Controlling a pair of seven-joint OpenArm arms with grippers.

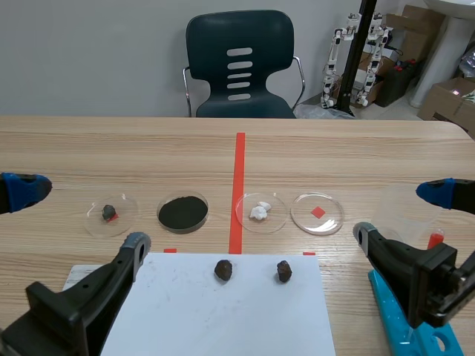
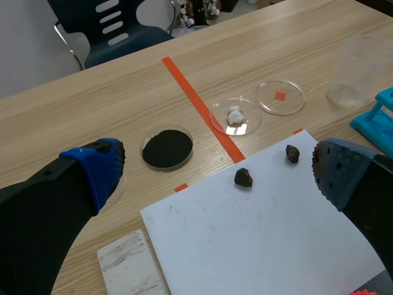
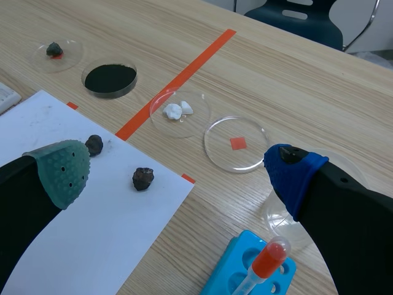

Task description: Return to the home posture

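My left gripper (image 1: 78, 219) hangs open over the table's near left, above the corner of a white paper sheet (image 1: 215, 304). In its wrist view the left gripper (image 2: 218, 165) holds nothing, and two dark lumps (image 2: 243, 177) (image 2: 292, 153) lie on the sheet (image 2: 258, 233) ahead. At the near right my right gripper (image 1: 404, 215) is open as well. In the right wrist view the right gripper (image 3: 178, 171) is empty, and the same lumps (image 3: 94, 144) (image 3: 142, 178) lie to its left.
A row of petri dishes crosses the middle: one with a dark lump (image 1: 110, 213), black powder (image 1: 182, 212), white pieces (image 1: 260, 211), one empty (image 1: 318, 213). A clear beaker (image 1: 401, 211), a blue tube rack (image 1: 401, 319) with a red-capped tube (image 1: 435, 239), a white block (image 1: 78, 276) and a far chair (image 1: 239, 67).
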